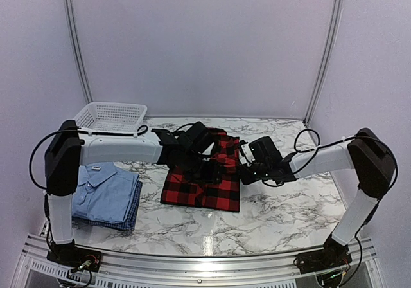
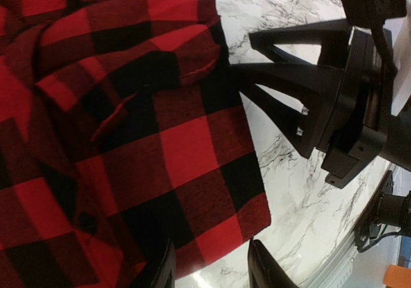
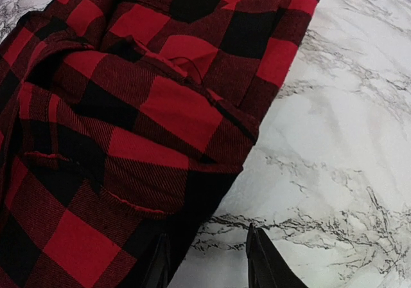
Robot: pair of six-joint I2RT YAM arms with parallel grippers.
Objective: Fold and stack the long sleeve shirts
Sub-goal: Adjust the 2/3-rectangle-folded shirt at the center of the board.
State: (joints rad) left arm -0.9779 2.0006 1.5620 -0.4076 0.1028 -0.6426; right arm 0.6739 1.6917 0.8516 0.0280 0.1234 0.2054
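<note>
A red-and-black plaid flannel shirt (image 1: 204, 186) lies folded in the middle of the marble table; no lettering shows. My left gripper (image 1: 214, 167) hovers over its right part, jaws open; in the left wrist view the shirt's (image 2: 128, 127) lower edge lies below the left gripper (image 2: 212, 267), ungripped. My right gripper (image 1: 244, 166) stands open at the shirt's right edge. In its wrist view the shirt (image 3: 128, 108) reaches the left finger of the right gripper (image 3: 209, 265), with bare marble between the jaws. A light blue collared shirt (image 1: 103, 191) lies folded on a blue checked one (image 1: 131, 221) at the left.
A white mesh basket (image 1: 109, 116) stands at the back left of the table (image 1: 289, 217). The right gripper's black fingers (image 2: 289, 76) show close beside the plaid shirt in the left wrist view. A metal rail (image 1: 199, 262) runs along the near edge.
</note>
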